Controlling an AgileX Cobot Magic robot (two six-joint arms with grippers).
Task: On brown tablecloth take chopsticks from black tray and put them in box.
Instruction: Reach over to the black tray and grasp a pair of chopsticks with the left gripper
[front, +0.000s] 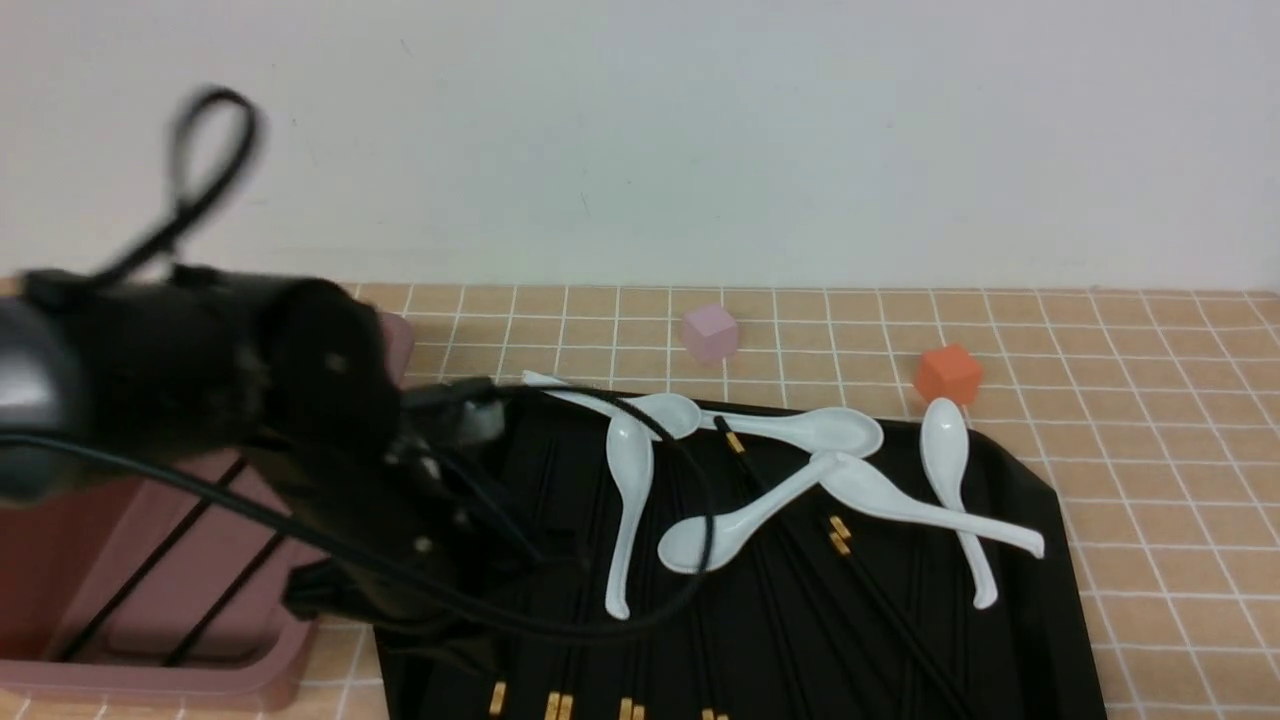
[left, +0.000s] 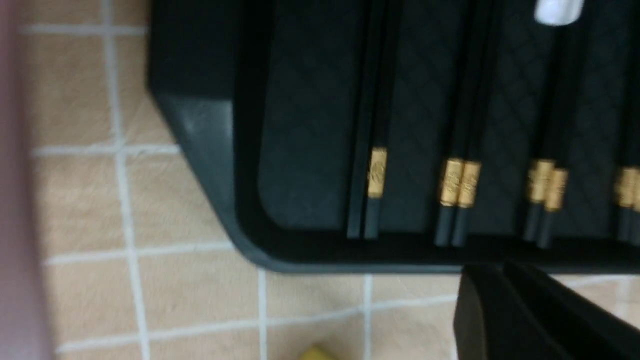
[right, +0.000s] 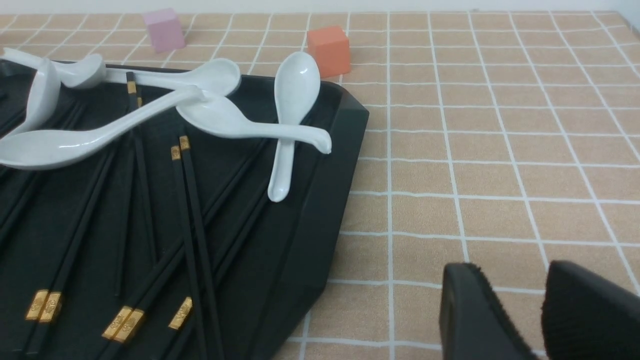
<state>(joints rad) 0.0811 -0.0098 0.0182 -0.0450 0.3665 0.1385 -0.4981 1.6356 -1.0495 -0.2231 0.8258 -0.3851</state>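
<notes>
Several chopsticks (left: 377, 172) in the black tray (left: 310, 190), near the left hand (left: 500, 274), which is barely open

Looks to me like a tabletop test station, the sort a robotics lab sets up, though the room beyond it can't be seen. At nine o'clock a bulky dark robot arm (front: 330, 430) reaches in, trailing a loose black cable (front: 700, 480). Straight off at twelve there's just a plain pale wall (front: 700, 140) behind the table. The brown tablecloth (front: 1180, 430) has a white grid, and small plain blocks, one pink (front: 711, 334) at twelve, one orange (front: 949, 375) toward one, sit near the white spoons (front: 630, 510) and chopsticks (front: 900, 620).
</notes>
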